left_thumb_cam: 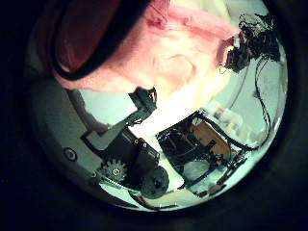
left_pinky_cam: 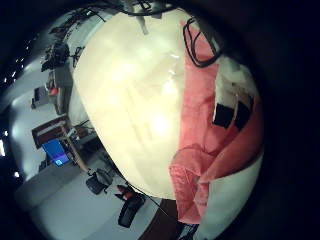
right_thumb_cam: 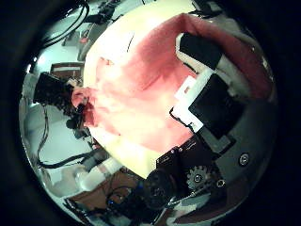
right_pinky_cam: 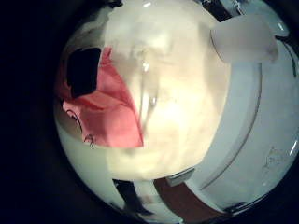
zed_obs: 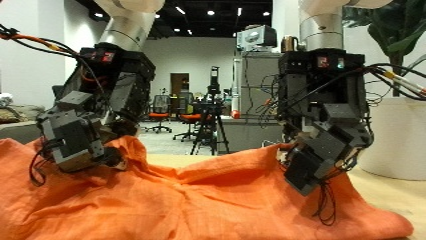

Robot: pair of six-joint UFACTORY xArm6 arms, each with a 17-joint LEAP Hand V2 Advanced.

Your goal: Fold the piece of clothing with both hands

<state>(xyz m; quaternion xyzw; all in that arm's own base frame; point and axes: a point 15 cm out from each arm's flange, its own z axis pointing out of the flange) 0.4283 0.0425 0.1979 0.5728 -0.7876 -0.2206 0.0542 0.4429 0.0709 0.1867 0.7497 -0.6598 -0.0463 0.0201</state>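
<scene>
An orange piece of clothing (zed_obs: 200,200) lies spread and rumpled over the table in the outside view. My left hand (zed_obs: 80,135) is at its far edge, fingers curled on a raised fold. My right hand (zed_obs: 320,150) is at the far edge on the other side, also curled on a raised peak of cloth. The cloth sags between the two hands. The left little finger side palm view shows the cloth (left_pinky_cam: 215,140) beside bare table. The left thumb side palm view shows it bunched (left_thumb_cam: 164,48) close to the palm. The right thumb side palm view shows fingers (right_thumb_cam: 212,89) over the cloth (right_thumb_cam: 132,94).
The pale table top (left_pinky_cam: 130,90) lies bare beside the cloth, and also shows in the right little finger side palm view (right_pinky_cam: 187,103). A white round planter (zed_obs: 400,135) stands behind my right hand. Office chairs and a tripod (zed_obs: 211,120) stand in the room beyond.
</scene>
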